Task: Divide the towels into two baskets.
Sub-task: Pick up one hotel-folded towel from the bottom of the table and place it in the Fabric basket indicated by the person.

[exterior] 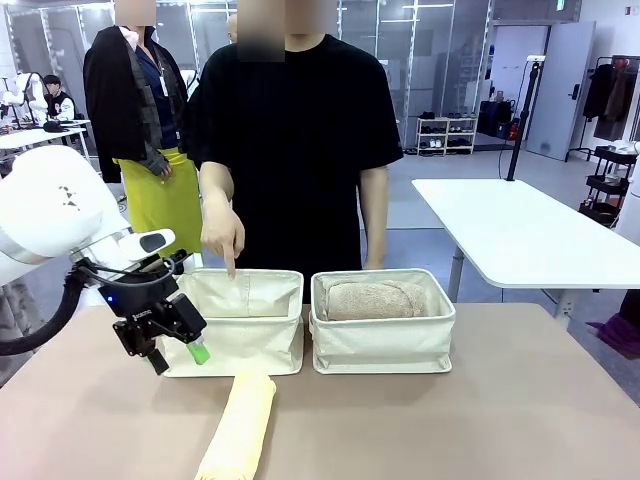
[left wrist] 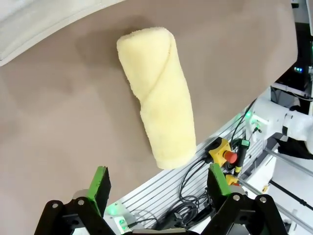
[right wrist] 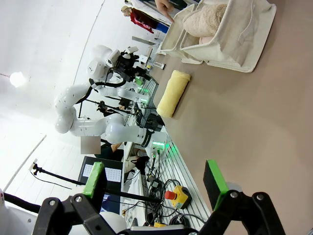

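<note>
While the person's hand (exterior: pixel 224 232) points a finger down over the far rim of the left basket (exterior: pixel 240 332), that basket shows only its cream canvas inner walls from the front, and its floor is hidden by the near wall. Right beside it, just apart, sits the right basket (exterior: pixel 383 325), and it holds the shaggy tan-beige towel (exterior: pixel 374 299), lying across the basket left to right and filling most of its length. Over in the right wrist view a bit of pinkish cream towel (right wrist: pixel 208 38) peeks out just beneath the tan roll. On the brown table (exterior: pixel 500 410), near the front edge, lies the pale yellow towel (exterior: pixel 240 425), rolled, its long axis running near to far with the far end tipped slightly right, stopping just short of the left basket's near wall. The left gripper (exterior: pixel 178 357) hangs just left of that far end, jaws spread wide with nothing between them, beside the basket's near left corner. The right gripper (right wrist: pixel 155 180) is wide open too, holding nothing, above bare table.
</note>
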